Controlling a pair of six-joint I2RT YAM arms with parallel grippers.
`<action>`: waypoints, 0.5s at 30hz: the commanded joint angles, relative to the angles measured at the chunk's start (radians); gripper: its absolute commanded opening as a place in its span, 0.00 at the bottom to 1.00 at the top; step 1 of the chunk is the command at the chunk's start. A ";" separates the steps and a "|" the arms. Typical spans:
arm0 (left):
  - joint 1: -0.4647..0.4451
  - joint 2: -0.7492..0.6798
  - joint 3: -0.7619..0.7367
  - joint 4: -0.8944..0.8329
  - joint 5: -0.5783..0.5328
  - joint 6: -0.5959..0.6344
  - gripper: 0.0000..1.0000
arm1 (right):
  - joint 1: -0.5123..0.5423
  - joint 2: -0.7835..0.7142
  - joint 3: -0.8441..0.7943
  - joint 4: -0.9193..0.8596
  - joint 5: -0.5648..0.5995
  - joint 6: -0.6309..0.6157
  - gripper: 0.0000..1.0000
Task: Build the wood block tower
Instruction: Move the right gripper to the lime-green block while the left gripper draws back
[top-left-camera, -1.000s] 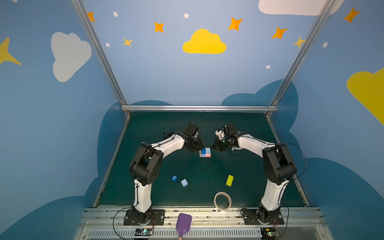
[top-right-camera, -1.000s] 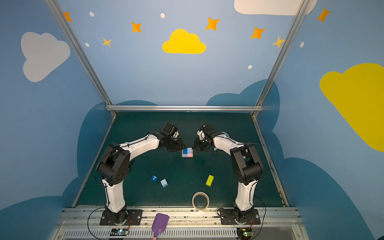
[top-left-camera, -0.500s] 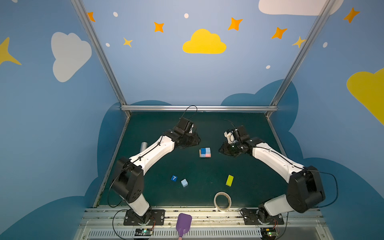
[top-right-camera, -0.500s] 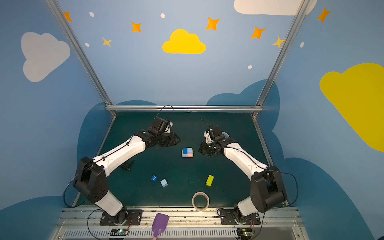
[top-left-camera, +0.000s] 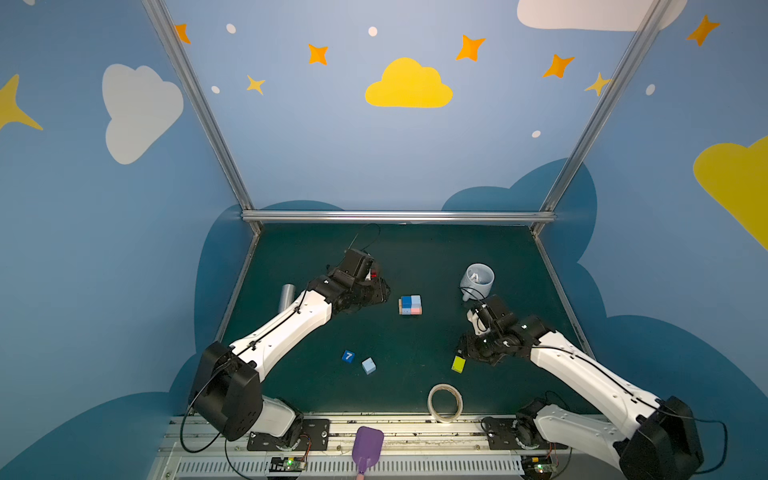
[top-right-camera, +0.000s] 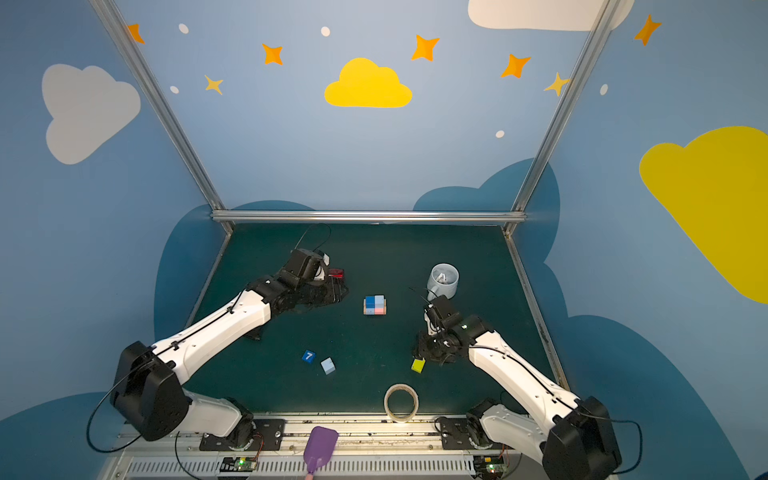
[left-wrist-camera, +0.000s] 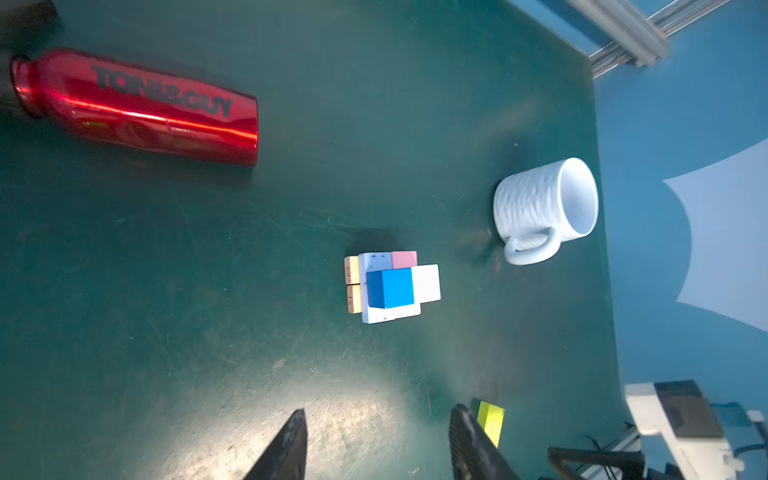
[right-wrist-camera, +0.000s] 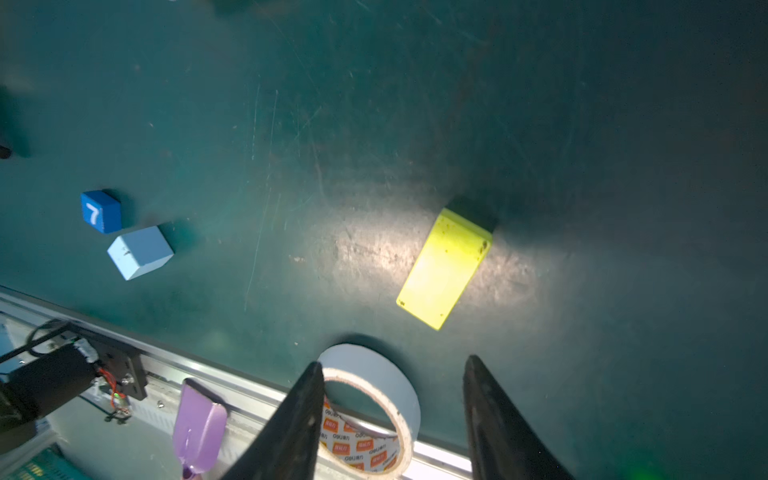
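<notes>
Tower (top-left-camera: 410, 305): I see it in the middle of the desk (top-left-camera: 419, 253), two cubes side by side on stacked flat blocks.
Mug (top-left-camera: 478, 280): right of the tower and a little behind it.
Bottle (left-wrist-camera: 137, 108): on its side, left of the tower, by my left gripper (left-wrist-camera: 379, 413).
Loose cubes: 7 cube (top-left-camera: 348, 356) and plain cube (top-left-camera: 368, 365) sit just beside each other, front-left of the tower.
Flat block (top-left-camera: 458, 364): front-right, just beside my right gripper (right-wrist-camera: 392, 361).
Tape roll (top-left-camera: 445, 402): at the desk's front edge, in front of the flat block.
</notes>
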 joint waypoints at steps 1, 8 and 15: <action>-0.010 -0.022 -0.009 0.020 -0.015 -0.008 0.55 | 0.016 -0.040 -0.068 -0.001 -0.009 0.082 0.55; -0.025 -0.022 -0.007 0.015 -0.029 -0.005 0.55 | 0.047 0.008 -0.144 0.091 -0.031 0.126 0.56; -0.025 -0.008 0.001 0.011 -0.033 -0.005 0.54 | 0.048 0.083 -0.167 0.179 -0.060 0.132 0.62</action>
